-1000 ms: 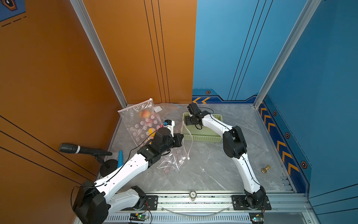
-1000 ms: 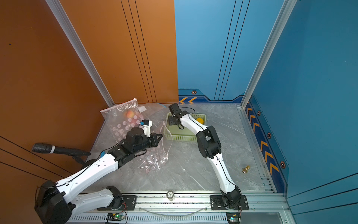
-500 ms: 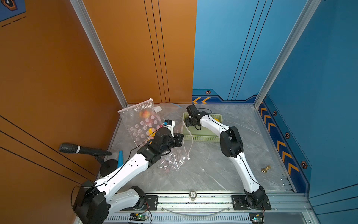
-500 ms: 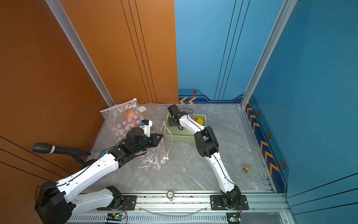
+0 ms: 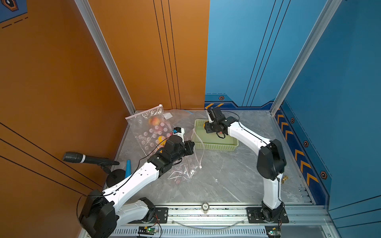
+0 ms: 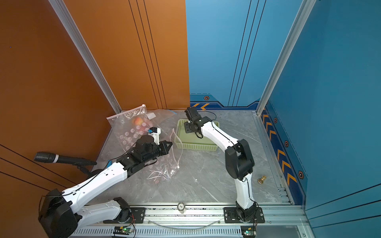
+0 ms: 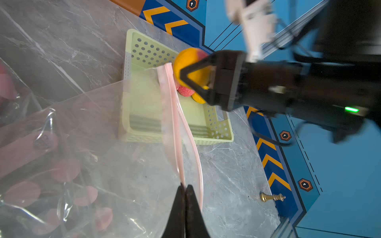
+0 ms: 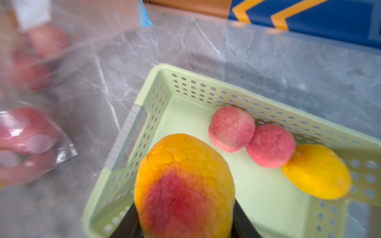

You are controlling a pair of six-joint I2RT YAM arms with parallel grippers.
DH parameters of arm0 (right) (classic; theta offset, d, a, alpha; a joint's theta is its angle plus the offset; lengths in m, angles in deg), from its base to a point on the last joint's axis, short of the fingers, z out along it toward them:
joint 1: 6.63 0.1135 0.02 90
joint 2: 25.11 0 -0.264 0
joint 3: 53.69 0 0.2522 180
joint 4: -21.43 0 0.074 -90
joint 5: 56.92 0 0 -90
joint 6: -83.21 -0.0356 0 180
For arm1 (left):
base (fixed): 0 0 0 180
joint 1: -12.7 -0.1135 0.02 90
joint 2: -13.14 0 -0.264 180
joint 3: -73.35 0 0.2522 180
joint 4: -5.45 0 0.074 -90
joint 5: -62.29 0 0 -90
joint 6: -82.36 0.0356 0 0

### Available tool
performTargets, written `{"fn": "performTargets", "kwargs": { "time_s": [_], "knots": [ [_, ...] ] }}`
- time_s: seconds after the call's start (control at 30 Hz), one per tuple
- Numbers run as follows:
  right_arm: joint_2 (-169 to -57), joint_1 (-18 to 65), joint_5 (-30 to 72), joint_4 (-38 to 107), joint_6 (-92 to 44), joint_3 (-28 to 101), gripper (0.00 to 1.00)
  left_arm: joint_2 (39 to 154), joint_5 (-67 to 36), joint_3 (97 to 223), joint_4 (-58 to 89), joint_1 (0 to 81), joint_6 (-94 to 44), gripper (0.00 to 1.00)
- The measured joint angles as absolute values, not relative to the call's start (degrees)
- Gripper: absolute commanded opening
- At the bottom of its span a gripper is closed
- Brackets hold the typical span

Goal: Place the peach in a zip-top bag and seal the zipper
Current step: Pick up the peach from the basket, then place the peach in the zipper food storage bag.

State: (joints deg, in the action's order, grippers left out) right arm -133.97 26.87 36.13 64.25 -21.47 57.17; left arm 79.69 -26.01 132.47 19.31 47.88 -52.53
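Right hand (image 8: 183, 222): closed on the peach (image 8: 181, 175), an orange-yellow fruit with a red blush, gripped between the two black fingers. The peach sits over the end of the pale green basket (image 8: 156, 99) that faces the bag; it is not in the bag.

Left hand (image 7: 185, 191): pinched tight on the pink zipper strip (image 7: 175, 123) of the zip-top bag (image 7: 123, 164), holding that edge up off the bench (image 5: 226, 175). The strip's two sides stand parted above the grip, so the mouth is unsealed.

Obstructions: in the left wrist view the raised strip crosses in front of the basket, between the left hand and the peach. The basket's perforated end wall stands between peach and bag mouth. Clear film with pink dots spreads over the bench beneath the left arm.

Surroundings: two pink-red fruits (image 8: 231, 128), touching each other, and a yellow fruit (image 8: 315, 171) lie against the basket's far wall. A second bag (image 5: 144, 117) holding fruit leans toward the orange wall. A microphone (image 5: 82, 158) on its stand is at the left edge, well apart. A brass chess piece (image 6: 261, 179) lies near the right arm's base
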Motion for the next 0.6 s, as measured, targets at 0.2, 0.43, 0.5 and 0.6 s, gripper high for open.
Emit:
{"fn": "performTargets", "kwargs": {
  "time_s": [0.2, 0.43, 0.5, 0.6],
  "knots": [
    [-120.8, 31.3, 31.7, 59.2, -23.2, 48.5, 0.33, 80.5, -26.1, 132.5, 18.9, 47.8, -52.7, 0.0],
    [-121.4, 37.0, 29.1, 57.2, -25.1, 42.5, 0.33, 80.5, -26.1, 132.5, 18.5, 47.8, -52.7, 0.0],
    [-121.7, 37.6, 28.8, 57.0, -25.5, 41.5, 0.32, 80.5, -26.1, 132.5, 18.5, 47.8, -52.7, 0.0],
    [-121.9, 38.5, 29.2, 57.0, -25.8, 40.4, 0.33, 80.5, -26.1, 132.7, 18.5, 47.8, -52.7, 0.0]
  ]
}}
